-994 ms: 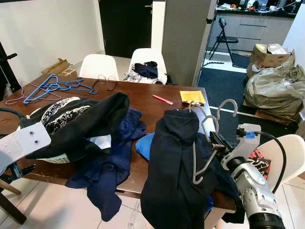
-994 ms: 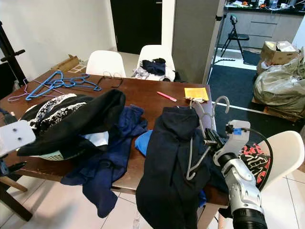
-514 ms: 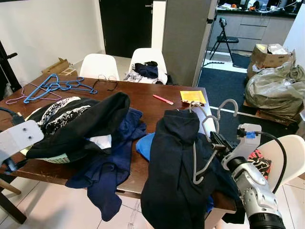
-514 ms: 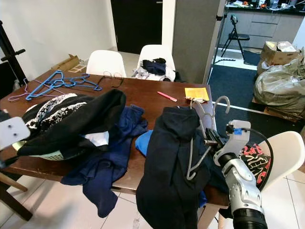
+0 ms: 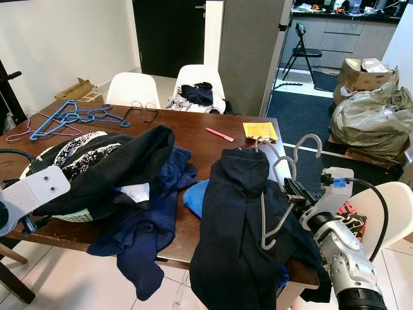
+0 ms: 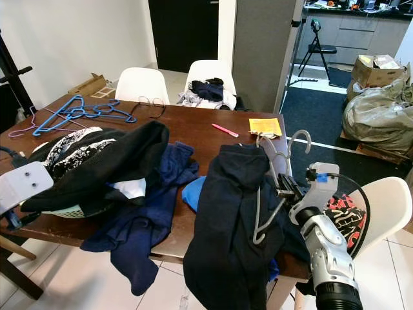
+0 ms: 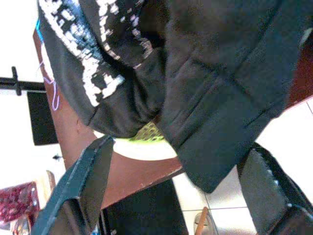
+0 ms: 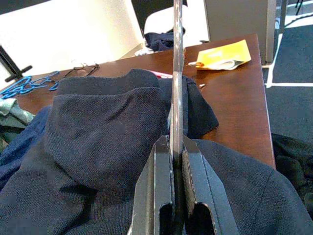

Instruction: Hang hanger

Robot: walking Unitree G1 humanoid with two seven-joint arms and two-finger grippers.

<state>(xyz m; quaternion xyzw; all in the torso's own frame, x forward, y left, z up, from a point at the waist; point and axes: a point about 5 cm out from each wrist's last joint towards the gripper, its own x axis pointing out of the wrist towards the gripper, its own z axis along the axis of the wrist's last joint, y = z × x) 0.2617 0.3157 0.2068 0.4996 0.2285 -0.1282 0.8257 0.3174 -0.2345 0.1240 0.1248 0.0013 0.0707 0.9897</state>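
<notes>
At the far left of the brown wooden table [image 5: 213, 145] lies a tangle of blue plastic hangers [image 5: 72, 117]. Nearer, the left gripper [image 7: 171, 196] sits low at the table's near left edge, its two black fingers [image 7: 85, 178] spread wide with the black garment's hem between them, facing a black-and-white patterned knit [image 5: 80, 152] and a black garment [image 5: 122, 165] heaped over a pale laundry basket [image 7: 142, 147]. A dark blue garment [image 5: 145, 239] spills off the near edge.

To the right, a navy polo shirt [image 5: 235, 239] drapes over the table's near right corner. The right gripper [image 5: 292, 192] is clamped tight on the grey metal wire hanger [image 5: 279, 197], which stands beside the shirt's collar, hook up; the wrist view shows the wire pinched edge-on between the closed fingers [image 8: 156, 196].

The thin wire could twist or slip in that narrow pinch once lifted. The shirt looks only loosely draped, so it may slide off or snag the table edge. No rail is in view, so the carry may be long. Farther right stands a white chair [image 5: 387, 200].
</notes>
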